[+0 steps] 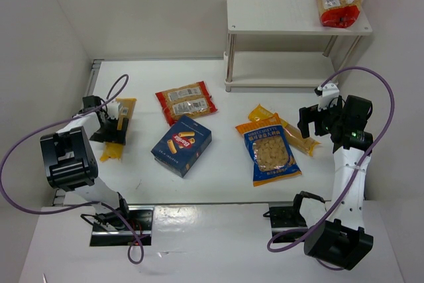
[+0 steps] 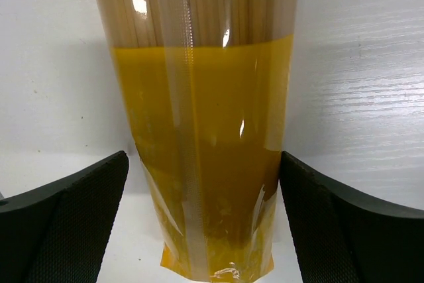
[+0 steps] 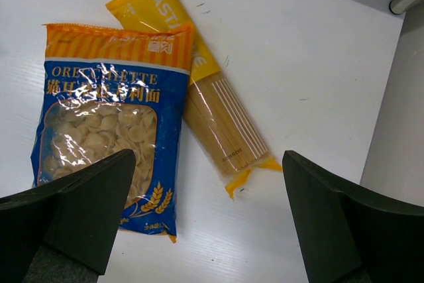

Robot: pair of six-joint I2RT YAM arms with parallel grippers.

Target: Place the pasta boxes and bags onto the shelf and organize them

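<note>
A white two-tier shelf (image 1: 285,24) stands at the back right, with a red-edged bag (image 1: 340,6) on its top board. On the table lie a red-edged bag (image 1: 186,101), a dark blue box (image 1: 181,144), a blue-and-orange bag (image 1: 270,152) (image 3: 106,124) and a yellow bag (image 1: 296,137) (image 3: 212,111) partly under it. Another yellow bag (image 1: 119,130) (image 2: 205,137) lies at the left. My left gripper (image 1: 114,127) (image 2: 204,230) is open, its jaws close on either side of that bag's end. My right gripper (image 1: 309,121) (image 3: 209,223) is open and empty above the right yellow bag's end.
White walls close in the table on the left, back and right. The shelf's lower board (image 1: 278,71) is bare. Purple cables (image 1: 371,91) loop from both arms.
</note>
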